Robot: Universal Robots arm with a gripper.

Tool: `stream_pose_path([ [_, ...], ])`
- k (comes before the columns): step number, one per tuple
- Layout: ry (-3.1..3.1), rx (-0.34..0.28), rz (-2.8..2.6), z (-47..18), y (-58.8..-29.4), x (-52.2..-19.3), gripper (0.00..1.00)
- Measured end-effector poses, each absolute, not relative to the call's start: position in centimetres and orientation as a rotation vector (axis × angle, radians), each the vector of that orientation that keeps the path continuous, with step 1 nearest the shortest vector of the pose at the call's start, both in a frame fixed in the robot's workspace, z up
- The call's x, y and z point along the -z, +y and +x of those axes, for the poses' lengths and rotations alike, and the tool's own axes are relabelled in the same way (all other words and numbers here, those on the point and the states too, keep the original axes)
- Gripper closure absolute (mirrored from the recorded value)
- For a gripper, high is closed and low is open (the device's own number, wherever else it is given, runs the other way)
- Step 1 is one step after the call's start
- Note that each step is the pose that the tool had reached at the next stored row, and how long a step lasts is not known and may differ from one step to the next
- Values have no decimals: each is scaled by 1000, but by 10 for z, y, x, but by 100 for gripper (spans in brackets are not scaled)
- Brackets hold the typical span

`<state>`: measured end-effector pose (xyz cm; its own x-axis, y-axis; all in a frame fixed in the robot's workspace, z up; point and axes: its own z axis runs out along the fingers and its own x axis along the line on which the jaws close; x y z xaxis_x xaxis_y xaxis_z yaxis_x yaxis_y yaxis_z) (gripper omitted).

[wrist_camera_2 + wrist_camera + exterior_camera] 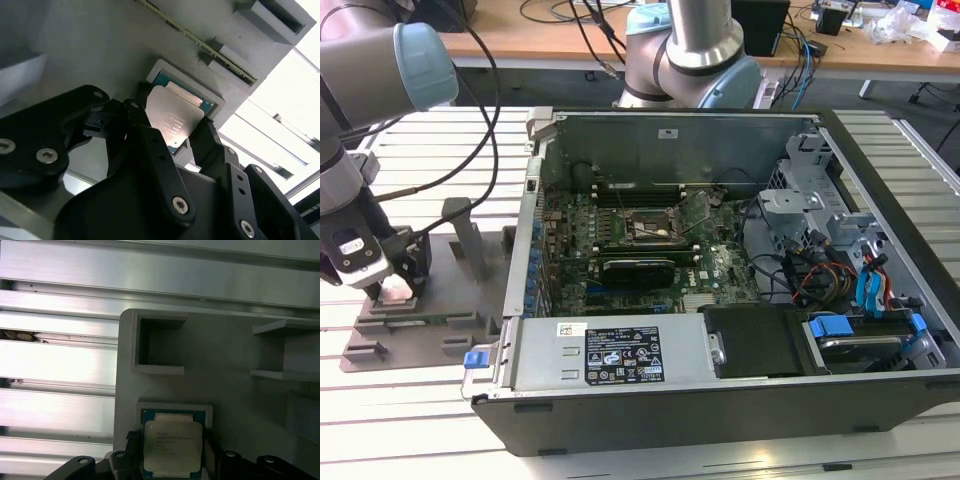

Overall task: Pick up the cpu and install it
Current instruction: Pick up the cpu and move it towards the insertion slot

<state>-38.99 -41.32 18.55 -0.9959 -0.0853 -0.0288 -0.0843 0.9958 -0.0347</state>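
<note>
The cpu [175, 112] is a flat square chip with a silvery top and a green rim. It lies in a shallow white-edged recess of the grey plastic tray [225, 350], and both wrist views show it [172, 442]. My gripper [172, 125] is down over it, with a black finger beside each of two opposite edges. In the exterior view the gripper [398, 290] sits low on the tray [430, 322] at the exterior view's left, outside the computer case. The motherboard's open cpu socket [650, 228] lies inside the case.
The open computer case [720, 280] takes up the middle of the slatted metal table [430, 420], with a black graphics card [638, 270], cables and drive bays inside. Upright grey posts [465, 235] rise from the tray next to the gripper. A robot arm's base [695, 50] stands behind the case.
</note>
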Motion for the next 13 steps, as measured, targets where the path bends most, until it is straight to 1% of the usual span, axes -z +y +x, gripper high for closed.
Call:
stream_pose_path([
  [5, 3108, 52, -132, -390, -413, -186, 41],
  [6, 3108, 52, -132, -390, -413, -186, 45],
  [13, 3108, 52, -132, -390, -413, -188, 45],
])
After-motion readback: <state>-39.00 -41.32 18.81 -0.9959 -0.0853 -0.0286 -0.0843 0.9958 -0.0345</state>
